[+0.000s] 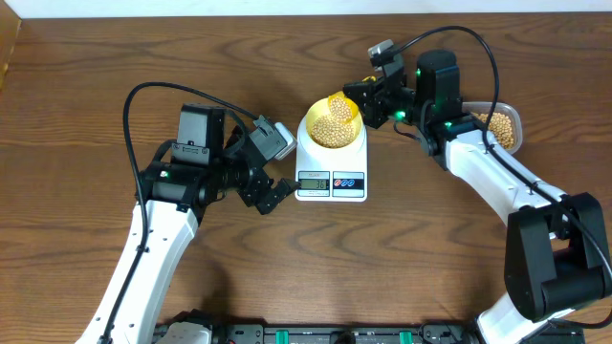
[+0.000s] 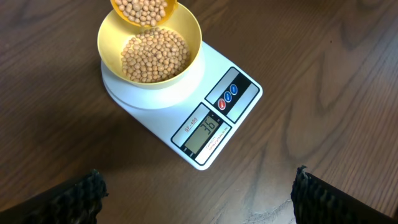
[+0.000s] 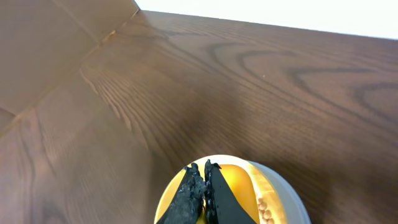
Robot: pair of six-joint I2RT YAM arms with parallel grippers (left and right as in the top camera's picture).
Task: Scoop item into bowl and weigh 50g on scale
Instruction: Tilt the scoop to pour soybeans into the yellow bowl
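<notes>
The yellow scoop (image 1: 354,110) is being clamped by the right fingers (image 3: 189,190) above the bowl (image 2: 109,45), which is standing on the scale (image 2: 160,118) on the desk (image 2: 311,50). Since 36 is being shown on the display (image 2: 208,129), marked SF-400, the beans (image 2: 154,56) should be trickled slowly. The left fingers (image 2: 74,196) are being held apart.

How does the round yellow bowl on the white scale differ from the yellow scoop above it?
The round yellow bowl rests on the white scale; the yellow scoop hangs above its rim. The bowl is wider and paler; the scoop is deeper yellow. Both hold tan beans.
</notes>
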